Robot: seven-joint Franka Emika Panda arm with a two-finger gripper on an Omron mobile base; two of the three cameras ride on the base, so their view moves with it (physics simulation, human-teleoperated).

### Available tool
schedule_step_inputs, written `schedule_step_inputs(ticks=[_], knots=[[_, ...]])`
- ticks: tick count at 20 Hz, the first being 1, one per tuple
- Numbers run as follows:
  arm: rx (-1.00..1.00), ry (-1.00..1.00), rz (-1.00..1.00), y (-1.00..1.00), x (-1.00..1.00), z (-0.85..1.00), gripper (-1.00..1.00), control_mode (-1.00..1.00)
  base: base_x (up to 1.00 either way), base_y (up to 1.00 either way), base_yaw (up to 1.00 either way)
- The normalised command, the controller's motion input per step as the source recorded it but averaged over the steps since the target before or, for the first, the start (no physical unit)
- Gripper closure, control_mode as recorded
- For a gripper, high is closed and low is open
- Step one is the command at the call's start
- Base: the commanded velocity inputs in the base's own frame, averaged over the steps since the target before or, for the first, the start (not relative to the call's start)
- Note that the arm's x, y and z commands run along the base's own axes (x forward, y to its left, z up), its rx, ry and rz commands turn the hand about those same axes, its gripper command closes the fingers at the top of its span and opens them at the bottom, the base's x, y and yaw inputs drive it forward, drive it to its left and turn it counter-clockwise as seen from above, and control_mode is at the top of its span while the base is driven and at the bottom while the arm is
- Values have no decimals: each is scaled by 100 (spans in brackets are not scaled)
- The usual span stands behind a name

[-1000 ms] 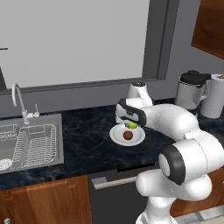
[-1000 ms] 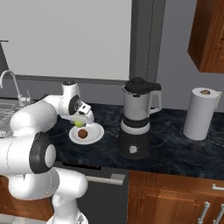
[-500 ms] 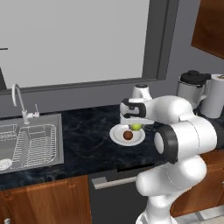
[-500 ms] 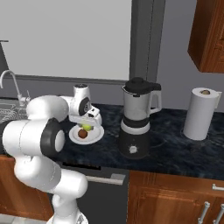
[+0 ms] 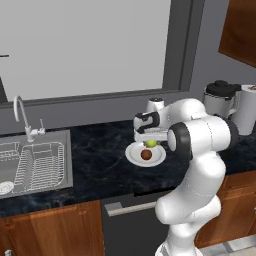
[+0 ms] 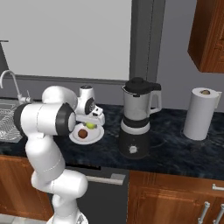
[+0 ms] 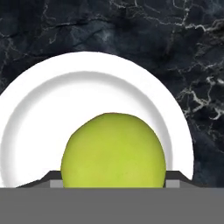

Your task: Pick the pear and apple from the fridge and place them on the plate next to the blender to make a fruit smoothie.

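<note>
The yellow-green pear [image 7: 113, 151] sits between the fingers of my gripper [image 7: 112, 178], which is shut on it just above the white plate [image 7: 43, 96]. From the left base view, the gripper [image 5: 150, 139] points down at the plate [image 5: 131, 153], with the pear [image 5: 151, 144] under it and the reddish-brown apple [image 5: 146, 155] lying on the plate's near side. The right base view has the pear [image 6: 91, 125] and apple [image 6: 82, 133] on or over the plate [image 6: 94, 137], left of the blender [image 6: 136, 118]. The fridge is out of view.
A steel sink [image 5: 35, 165] with a faucet [image 5: 21, 114] lies at the left of the dark marble counter [image 5: 95, 160]. A paper-towel roll [image 6: 200, 113] stands right of the blender. Wood cabinets hang at the upper right.
The arm's elbow has swung upright and toward the blender side. The gripper stays over the plate with the pear, a little lower. The apple has not moved.
</note>
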Motion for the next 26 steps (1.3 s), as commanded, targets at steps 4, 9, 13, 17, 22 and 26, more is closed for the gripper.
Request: schedule_step_inputs(ticks=[4, 9, 13, 17, 22, 26], knots=[[0, 0, 0, 0, 15, -47, -100, -100, 0, 0, 0], [0, 0, 0, 2, 1, 5, -100, -100, 0, 0, 0], [-5, -4, 0, 41, 0, 62, -100, -100, 0, 0, 0], [-7, -17, 0, 34, -30, 74, -100, -100, 0, 0, 0], [-8, -33, 0, 21, -99, 88, -100, -100, 0, 0, 0], [-12, -26, 0, 34, -98, 100, -100, -100, 0, 0, 0]])
